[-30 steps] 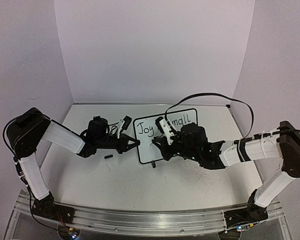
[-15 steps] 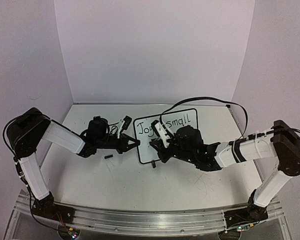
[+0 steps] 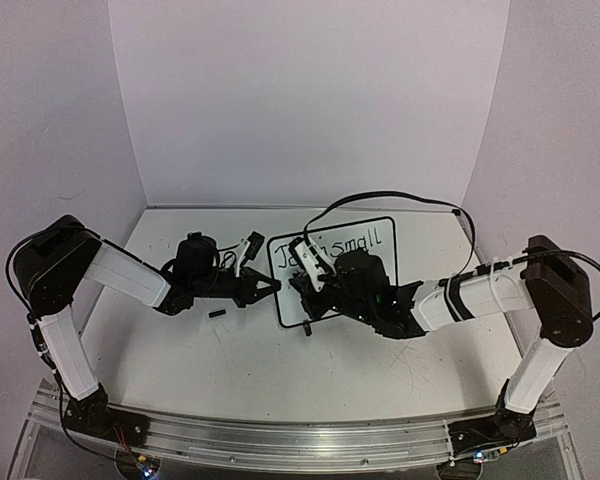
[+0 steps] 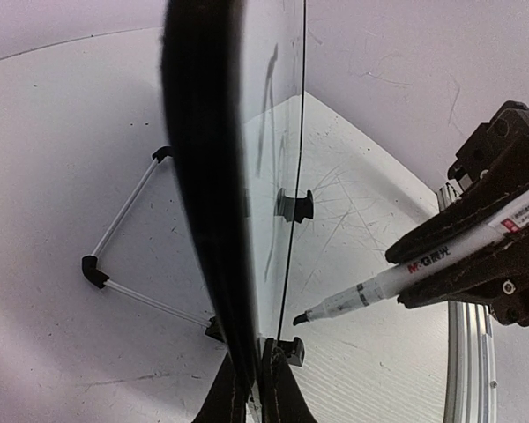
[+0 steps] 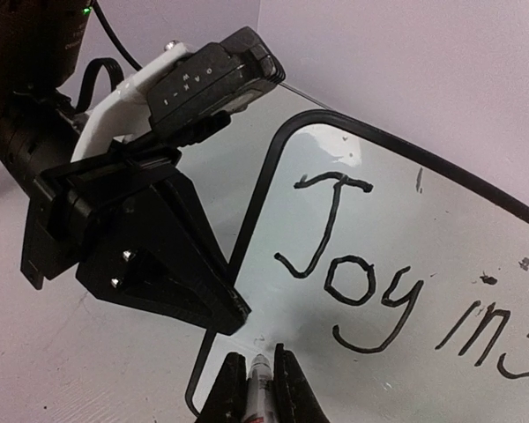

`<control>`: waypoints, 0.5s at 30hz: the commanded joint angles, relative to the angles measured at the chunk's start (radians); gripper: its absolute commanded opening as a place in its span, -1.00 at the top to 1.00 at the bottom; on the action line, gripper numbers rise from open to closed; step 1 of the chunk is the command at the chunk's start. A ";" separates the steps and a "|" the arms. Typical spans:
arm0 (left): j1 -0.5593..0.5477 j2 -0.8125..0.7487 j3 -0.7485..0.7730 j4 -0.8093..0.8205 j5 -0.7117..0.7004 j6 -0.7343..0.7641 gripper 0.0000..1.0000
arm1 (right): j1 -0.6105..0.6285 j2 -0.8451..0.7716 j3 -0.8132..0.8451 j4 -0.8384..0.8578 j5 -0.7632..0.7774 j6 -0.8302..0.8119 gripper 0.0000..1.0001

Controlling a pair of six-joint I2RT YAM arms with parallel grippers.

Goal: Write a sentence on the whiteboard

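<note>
**A:** What are the grippers doing?

**B:** The right gripper (image 5: 257,359) is pinched on a marker (image 4: 397,273). The nib is at the board's face near its seven o'clock corner. I cannot tell whether it is touching or just off. The left gripper (image 4: 251,392) is clamped on the whiteboard (image 5: 406,220) low on its nine o'clock edge, steadying it.

**A:** And where is the board?

**B:** It stands upright on its feet in the middle of the worktop (image 3: 240,350), between the two arms.

**A:** How much is written?

**B:** The sentence (image 5: 390,304) runs along the top. "Joy in s" reads clearly from the right wrist, and "small" shows toward two o'clock in the top view. The part of the face I can see below it is bare.

**A:** So how far along is it?

**B:** I'd judge the first line done and a second not yet started. The nib sits about where a new line would begin. Any closing words are left to write.
</note>
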 commanded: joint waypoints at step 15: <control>0.006 -0.011 0.010 -0.069 -0.105 0.075 1.00 | 0.005 0.035 0.055 0.075 0.031 -0.005 1.00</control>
